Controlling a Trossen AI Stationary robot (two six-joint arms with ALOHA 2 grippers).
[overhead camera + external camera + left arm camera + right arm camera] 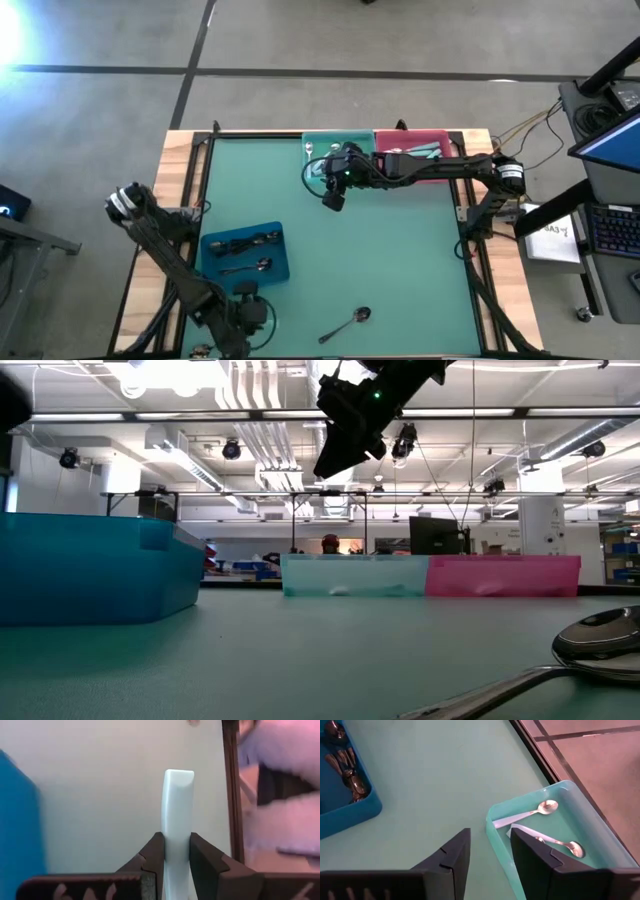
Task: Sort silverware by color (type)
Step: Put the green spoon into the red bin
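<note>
My left gripper (177, 852) is near the table's near edge, beside the blue bin (245, 252), and is shut on a spoon with a pale mint handle (178, 805); the bowl is hidden. My right gripper (490, 850) hangs open, high over the table at the near side of the teal bin (555, 827), touching nothing. Three spoons with pale handles (527, 815) lie in the teal bin. Dark spoons (245, 243) lie in the blue bin. A shiny silver spoon (347, 325) lies flat on the mat near the near edge. My left gripper pinches the mint handle (177, 845) between its two fingers, partway along its length. The free end of the handle (178, 775) sticks out past the fingertips. The spoon's other end is hidden behind the fingers.
The pink bin (412, 150) stands against the teal one at the far edge, with pale pieces inside. A wooden frame (190, 190) borders the green mat. The mat between the blue bin and the far bins is open. The right arm (440, 168) reaches across the far side.
</note>
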